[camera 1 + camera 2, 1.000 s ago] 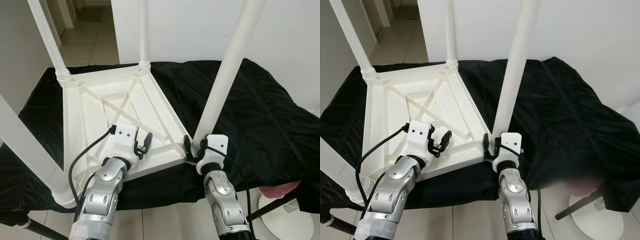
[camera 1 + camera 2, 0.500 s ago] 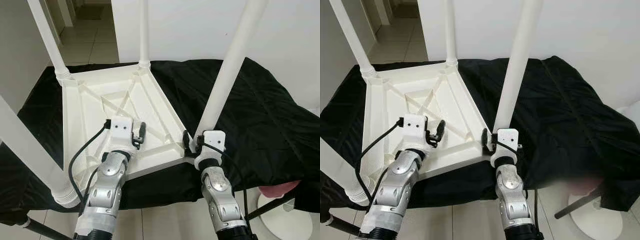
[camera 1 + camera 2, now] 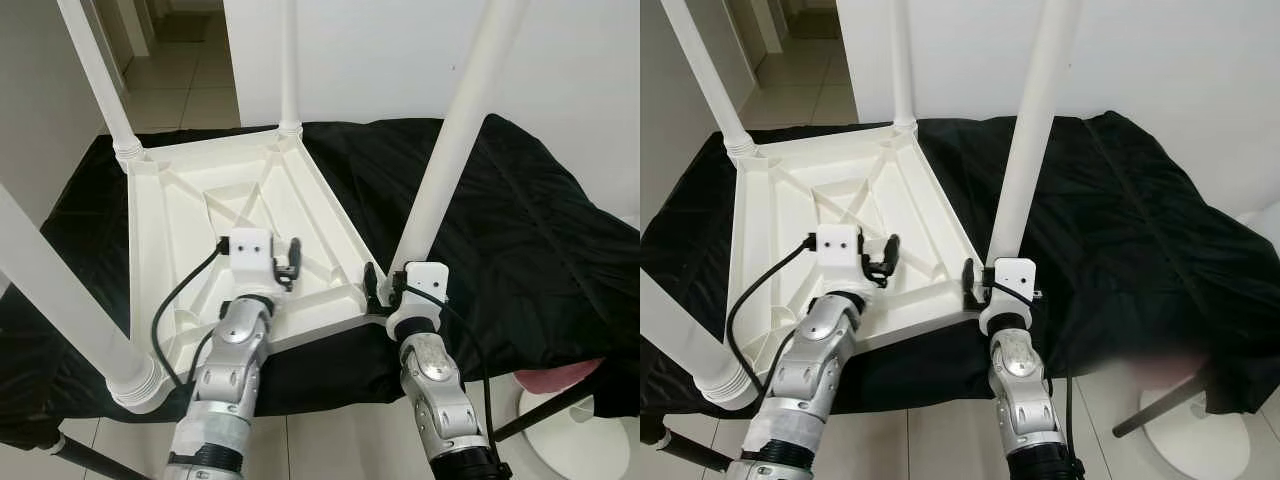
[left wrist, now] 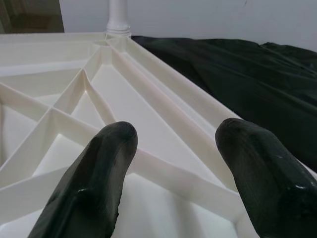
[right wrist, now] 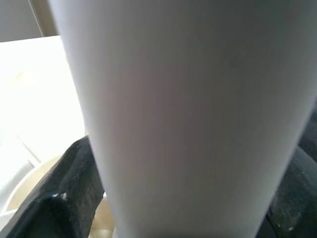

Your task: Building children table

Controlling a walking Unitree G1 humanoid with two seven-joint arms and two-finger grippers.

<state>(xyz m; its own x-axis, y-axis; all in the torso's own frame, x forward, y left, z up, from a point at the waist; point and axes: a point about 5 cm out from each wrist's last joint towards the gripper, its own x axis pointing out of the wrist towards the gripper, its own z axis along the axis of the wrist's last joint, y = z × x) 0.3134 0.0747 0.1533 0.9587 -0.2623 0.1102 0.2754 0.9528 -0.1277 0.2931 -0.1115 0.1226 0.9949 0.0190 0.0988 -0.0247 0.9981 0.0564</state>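
My right end effector [image 3: 385,290] gripped the near table leg [image 3: 445,165] at its base. My left end effector [image 3: 292,262], unclenched, had lifted over the upturned children table [image 3: 190,225]; leg likely seated.

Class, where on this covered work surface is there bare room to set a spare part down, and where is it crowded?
Free: the black cloth right of the near-right leg. Crowded: the upturned white table top fills the left; right gripper clasps that leg's base, left gripper hovers open over the ribs.

Silver arms, white wrist housings, black cables.
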